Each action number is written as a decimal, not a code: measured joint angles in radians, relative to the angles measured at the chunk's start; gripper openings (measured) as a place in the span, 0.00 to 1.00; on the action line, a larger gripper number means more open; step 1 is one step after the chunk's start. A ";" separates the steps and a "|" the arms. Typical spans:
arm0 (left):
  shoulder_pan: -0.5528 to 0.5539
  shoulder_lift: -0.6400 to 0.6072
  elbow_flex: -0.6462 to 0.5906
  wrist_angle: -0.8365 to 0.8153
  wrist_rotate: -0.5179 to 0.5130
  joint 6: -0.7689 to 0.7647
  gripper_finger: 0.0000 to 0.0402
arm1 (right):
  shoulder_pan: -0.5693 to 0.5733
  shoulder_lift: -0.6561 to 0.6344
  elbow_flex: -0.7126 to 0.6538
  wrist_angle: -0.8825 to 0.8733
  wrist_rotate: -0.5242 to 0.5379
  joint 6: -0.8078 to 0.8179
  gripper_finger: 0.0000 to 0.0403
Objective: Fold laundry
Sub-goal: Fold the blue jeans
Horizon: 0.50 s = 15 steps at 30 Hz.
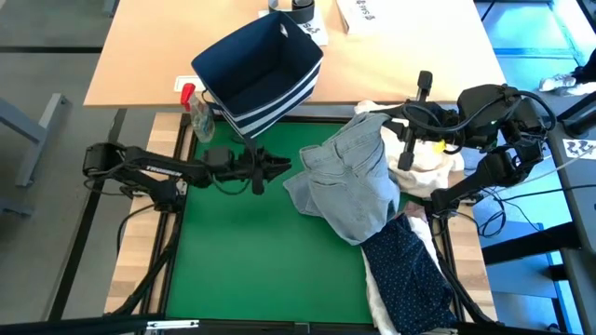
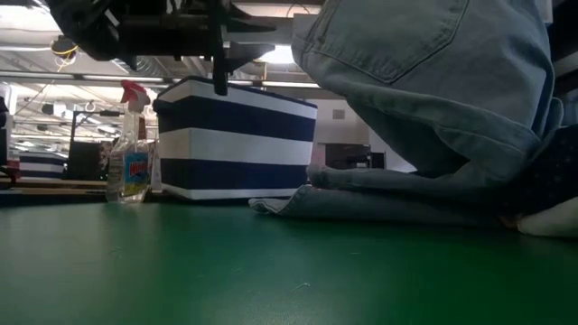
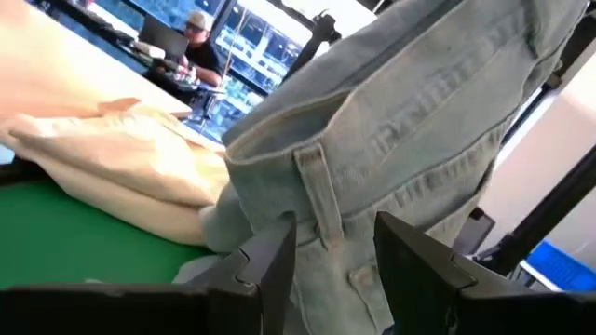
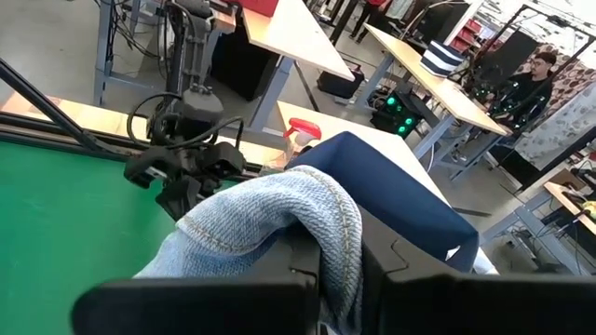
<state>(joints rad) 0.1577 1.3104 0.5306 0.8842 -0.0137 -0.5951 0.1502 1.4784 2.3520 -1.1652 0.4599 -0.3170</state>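
Your right gripper (image 4: 340,270) is pinched shut on the light grey jeans (image 1: 354,181) — lifted denim, right of centre in the overhead frame.

Your left gripper (image 1: 279,167) hovers mid-frame, fingers partly apart, holding nothing, just short of the waistband. The denim is soft and stitched, its lower folds draping onto the green mat (image 1: 242,261) — the navy white-dotted shirt (image 1: 410,274) lies crumpled at lower right.

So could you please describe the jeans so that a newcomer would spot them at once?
Start at the green mat and look to its right half, below the navy striped bin. The light grey jeans hang there, lifted at one end by the right pincer. Unlike the dotted navy shirt beside them, they are pale denim with visible seams.
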 joint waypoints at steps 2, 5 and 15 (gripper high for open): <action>-0.006 0.000 0.000 -0.011 0.005 -0.024 0.35 | 0.000 0.000 0.000 0.000 0.000 -0.001 0.06; 0.004 0.005 0.007 -0.011 0.009 -0.098 0.37 | 0.000 0.000 0.000 0.000 0.000 -0.001 0.06; 0.030 0.110 0.032 -0.010 0.023 -0.192 0.60 | 0.000 0.000 0.000 0.000 0.000 0.025 0.06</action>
<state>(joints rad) 0.1873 1.4205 0.5623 0.8737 0.0097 -0.7869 0.1501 1.4780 2.3520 -1.1652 0.4599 -0.2920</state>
